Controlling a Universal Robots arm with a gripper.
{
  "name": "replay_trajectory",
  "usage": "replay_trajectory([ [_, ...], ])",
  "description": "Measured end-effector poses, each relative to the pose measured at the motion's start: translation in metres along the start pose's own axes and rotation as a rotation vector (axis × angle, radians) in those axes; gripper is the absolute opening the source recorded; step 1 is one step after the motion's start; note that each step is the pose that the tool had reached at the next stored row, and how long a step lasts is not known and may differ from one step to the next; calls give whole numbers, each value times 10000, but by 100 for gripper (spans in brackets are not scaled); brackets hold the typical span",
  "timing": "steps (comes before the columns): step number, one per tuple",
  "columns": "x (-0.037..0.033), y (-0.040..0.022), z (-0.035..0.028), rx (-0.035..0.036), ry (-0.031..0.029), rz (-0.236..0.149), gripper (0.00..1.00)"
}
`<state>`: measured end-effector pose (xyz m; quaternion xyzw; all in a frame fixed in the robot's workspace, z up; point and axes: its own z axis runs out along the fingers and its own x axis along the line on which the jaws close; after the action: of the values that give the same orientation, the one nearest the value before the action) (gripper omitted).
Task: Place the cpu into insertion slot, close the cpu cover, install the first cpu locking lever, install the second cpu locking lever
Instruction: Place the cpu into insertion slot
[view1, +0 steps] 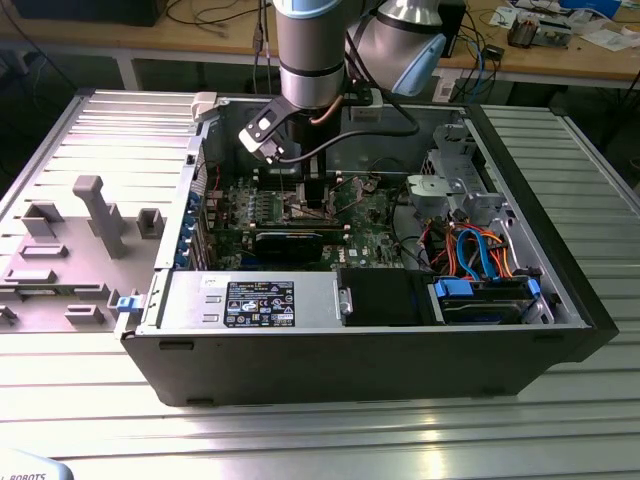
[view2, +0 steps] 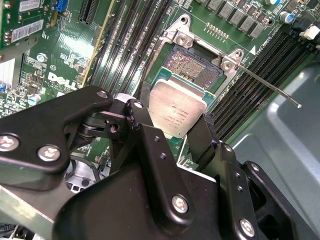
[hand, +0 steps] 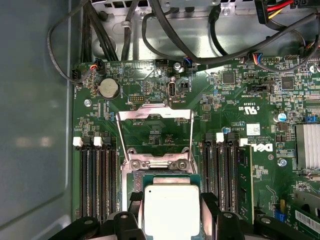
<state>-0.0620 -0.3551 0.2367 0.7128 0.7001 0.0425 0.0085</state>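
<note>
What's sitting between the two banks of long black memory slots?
The square silvery-framed insertion slot, with the small grey metal-topped cpu held over it by the black gripper, in both wrist views.

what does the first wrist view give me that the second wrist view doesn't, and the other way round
First wrist view: the cpu cover swung open beyond the socket, a coin battery, and black cables by the board's edge.
Second wrist view: the insertion slot with its dark centre uncovered, and a thin lever rod sticking out sideways.
Both: the cpu held in the gripper, with long black memory slots flanking the socket.
</note>
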Motion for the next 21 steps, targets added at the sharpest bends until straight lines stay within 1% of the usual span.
replay_trajectory([
  [9,0,0,8,-3,5,0,54],
  [12,7,-10,57,1,3,-28,54],
  [14,7,-24,112,4,5,-68,54],
  [17,5,-39,165,5,10,-115,54],
  [19,4,-43,187,7,9,-139,54],
  [21,4,-44,186,8,8,-138,54],
])
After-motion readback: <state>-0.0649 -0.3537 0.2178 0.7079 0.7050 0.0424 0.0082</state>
